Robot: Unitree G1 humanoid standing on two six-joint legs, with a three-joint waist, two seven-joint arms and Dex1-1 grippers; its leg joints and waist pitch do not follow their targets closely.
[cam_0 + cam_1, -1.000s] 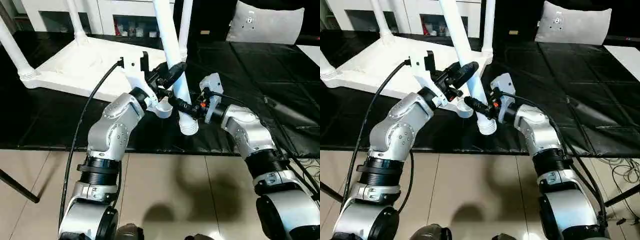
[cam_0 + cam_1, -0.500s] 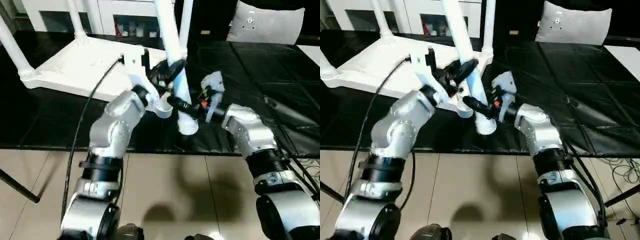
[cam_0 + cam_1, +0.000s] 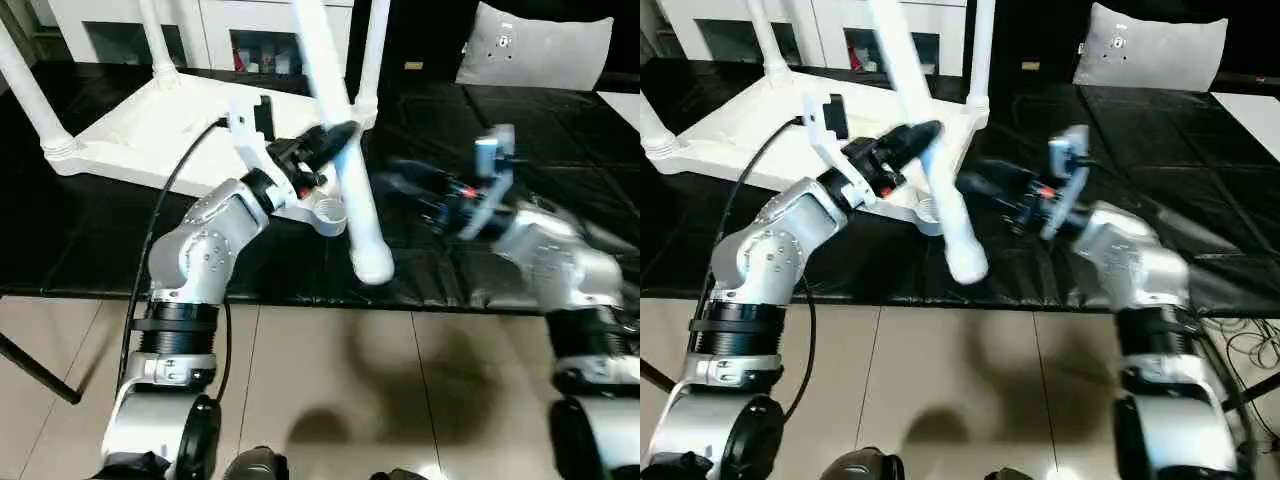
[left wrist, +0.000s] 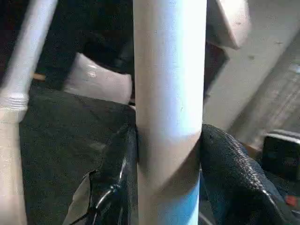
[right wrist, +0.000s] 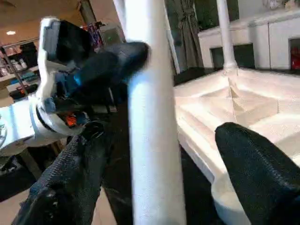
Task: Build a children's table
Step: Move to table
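while upturned on black-covered work table (image 3: 560,130), small white plastic children's table (image 3: 170,125) with three legs up; fourth long white tubular leg (image 3: 345,170) slanted, clamped by left gripper (image 3: 325,145); right gripper (image 3: 400,182) beside, jaws wide, holding nothing.

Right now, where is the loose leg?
In the left eye view the loose leg slants at centre, clamped by the left gripper just above the empty corner socket, with the right gripper open to its right.

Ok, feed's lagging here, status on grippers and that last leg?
Left gripper shut on the long white tubular plastic leg. Right gripper open, fingers clear of leg. Empty corner socket just below; nothing blocking.
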